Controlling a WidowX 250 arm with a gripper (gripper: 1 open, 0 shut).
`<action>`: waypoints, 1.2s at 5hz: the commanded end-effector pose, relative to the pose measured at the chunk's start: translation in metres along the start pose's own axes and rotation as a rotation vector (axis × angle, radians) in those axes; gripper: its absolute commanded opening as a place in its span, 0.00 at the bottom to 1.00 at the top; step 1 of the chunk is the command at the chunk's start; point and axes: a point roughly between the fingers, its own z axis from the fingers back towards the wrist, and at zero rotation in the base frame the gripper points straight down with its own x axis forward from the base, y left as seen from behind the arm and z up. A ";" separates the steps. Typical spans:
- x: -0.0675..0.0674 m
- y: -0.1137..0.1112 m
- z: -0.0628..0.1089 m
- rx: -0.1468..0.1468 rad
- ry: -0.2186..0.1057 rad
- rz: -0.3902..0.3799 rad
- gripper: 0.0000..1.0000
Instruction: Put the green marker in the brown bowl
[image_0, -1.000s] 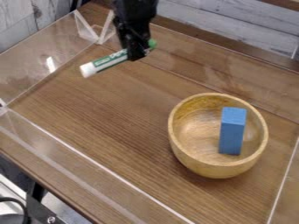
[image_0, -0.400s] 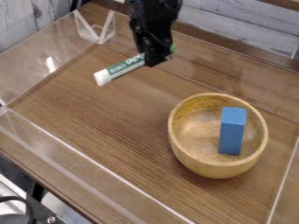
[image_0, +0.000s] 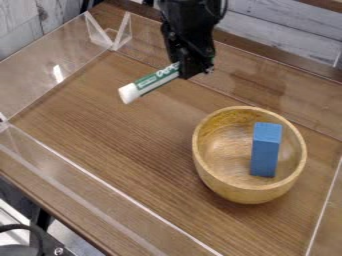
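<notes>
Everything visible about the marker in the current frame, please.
The green marker is slim, with a white barrel, a green label band and a whitish end pointing to the lower left; it looks like plastic. It is gripped by the black gripper, which hides its far end. It slants across the view, up and left of the brown bowl, outside it. Its height above the table is unclear.

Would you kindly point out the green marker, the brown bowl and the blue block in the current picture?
green marker (image_0: 150, 82): camera view, on its barrel
brown bowl (image_0: 207, 173): camera view, on its left inner wall
blue block (image_0: 266, 151): camera view, on its front face
</notes>
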 end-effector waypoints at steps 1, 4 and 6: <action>0.008 -0.003 0.020 0.043 -0.058 0.013 0.00; 0.011 -0.035 0.033 0.062 -0.094 0.030 0.00; 0.017 -0.062 0.043 0.062 -0.116 0.066 0.00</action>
